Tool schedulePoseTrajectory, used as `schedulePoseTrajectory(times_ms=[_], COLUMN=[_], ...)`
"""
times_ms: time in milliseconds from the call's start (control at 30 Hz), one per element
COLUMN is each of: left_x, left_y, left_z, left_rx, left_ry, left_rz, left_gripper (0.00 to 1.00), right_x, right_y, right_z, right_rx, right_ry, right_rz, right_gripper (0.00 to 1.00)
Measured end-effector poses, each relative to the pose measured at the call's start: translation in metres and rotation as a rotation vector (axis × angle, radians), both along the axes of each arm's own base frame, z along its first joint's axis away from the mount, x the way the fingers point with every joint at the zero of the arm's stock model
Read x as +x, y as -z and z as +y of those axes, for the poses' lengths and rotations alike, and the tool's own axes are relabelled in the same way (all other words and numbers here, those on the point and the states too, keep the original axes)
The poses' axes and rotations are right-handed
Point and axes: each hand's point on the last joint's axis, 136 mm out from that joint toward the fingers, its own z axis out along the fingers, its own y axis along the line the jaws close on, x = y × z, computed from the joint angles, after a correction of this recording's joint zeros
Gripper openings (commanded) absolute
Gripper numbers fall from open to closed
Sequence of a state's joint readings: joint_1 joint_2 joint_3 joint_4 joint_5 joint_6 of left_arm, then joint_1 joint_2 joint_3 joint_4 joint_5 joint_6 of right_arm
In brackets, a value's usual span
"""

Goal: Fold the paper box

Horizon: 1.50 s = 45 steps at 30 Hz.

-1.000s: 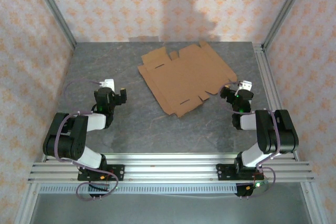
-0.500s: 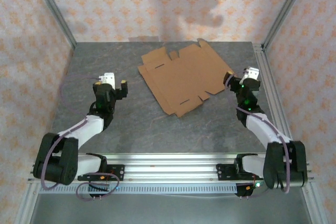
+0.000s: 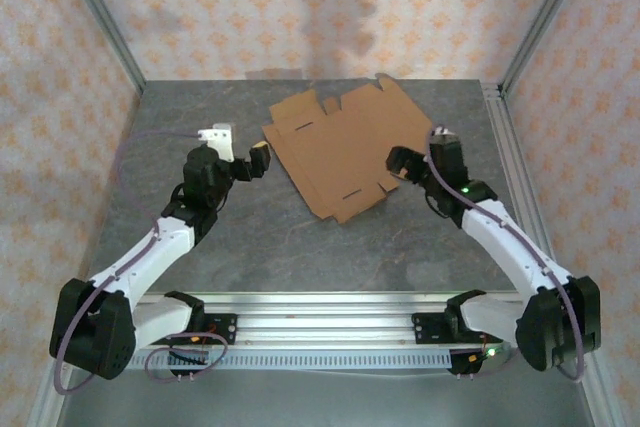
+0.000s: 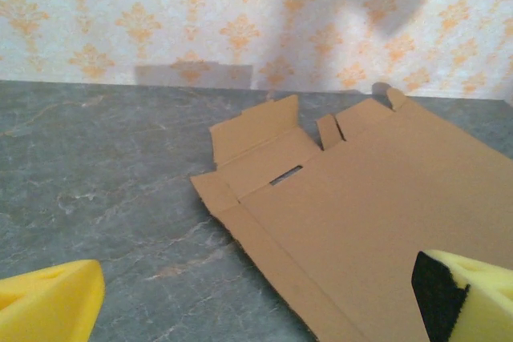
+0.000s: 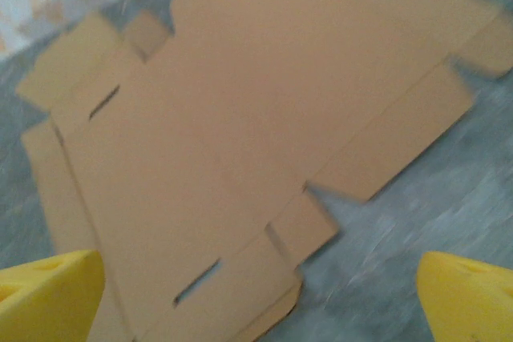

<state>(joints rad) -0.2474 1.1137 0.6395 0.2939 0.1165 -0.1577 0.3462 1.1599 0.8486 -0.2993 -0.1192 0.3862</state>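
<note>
The paper box (image 3: 345,152) is a flat brown die-cut sheet with flaps and slits, lying on the far middle of the grey table. My left gripper (image 3: 240,149) hovers open just off the sheet's left edge, nothing between its yellow fingertips. In the left wrist view the paper box (image 4: 361,206) spreads ahead and to the right of the left gripper (image 4: 260,306). My right gripper (image 3: 418,153) is open above the sheet's right flaps, holding nothing. In the blurred right wrist view the paper box (image 5: 264,102) lies under the right gripper (image 5: 256,298).
The grey stone-pattern table (image 3: 300,237) is walled in by patterned panels at the back and sides. Aluminium posts (image 3: 100,17) stand at the far corners and a rail (image 3: 510,147) runs along the right edge. Grooved rails (image 3: 320,322) carry the arm bases in front.
Both arms have unfolded and reached forward to the sheet: the left gripper moved up and right to its left edge, the right gripper swung left over its right flaps. The sheet has not moved.
</note>
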Motion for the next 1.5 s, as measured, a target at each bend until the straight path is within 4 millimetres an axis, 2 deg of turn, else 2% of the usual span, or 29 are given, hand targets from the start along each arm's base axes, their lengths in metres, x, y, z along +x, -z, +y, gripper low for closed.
schedulePoseTrajectory(times_ms=[133,333,633,900,1000,1100,1267,1400,1500], left_x=[-0.007,-0.019,-0.026,-0.03,-0.031,-0.033,-0.035,-0.036,-0.039], left_y=[-0.005,-0.003,0.004,0.009,0.012,0.014,0.017,0.021,0.027], left_z=[0.002,0.008,0.012,0.016,0.017,0.018,0.018,0.019,0.02], left_rx=[-0.006,-0.01,-0.002,0.007,0.002,0.001,0.004,0.009,0.018], left_ry=[-0.002,-0.022,-0.03,-0.05,-0.054,-0.058,-0.06,-0.06,-0.06], left_rz=[-0.013,-0.023,-0.001,0.016,0.027,0.039,0.051,0.069,0.097], left_gripper=[1.0,1.0,1.0,1.0,1.0,1.0,1.0,1.0,1.0], right_x=[-0.015,-0.027,-0.019,-0.01,-0.006,0.001,0.018,0.042,0.039], right_y=[0.026,0.069,0.11,0.122,0.124,0.125,0.118,0.106,0.096], right_z=[0.026,0.049,0.06,0.067,0.063,0.052,0.039,0.025,0.019], right_rx=[0.016,0.021,0.063,0.097,0.084,0.038,-0.105,-0.244,-0.295], right_ry=[0.004,0.05,0.123,0.127,0.108,0.066,-0.115,-0.259,-0.324], right_rz=[0.112,0.257,0.346,0.359,0.365,0.386,0.445,0.474,0.491], right_gripper=[0.96,0.86,0.54,0.2,0.11,0.1,0.04,0.04,0.05])
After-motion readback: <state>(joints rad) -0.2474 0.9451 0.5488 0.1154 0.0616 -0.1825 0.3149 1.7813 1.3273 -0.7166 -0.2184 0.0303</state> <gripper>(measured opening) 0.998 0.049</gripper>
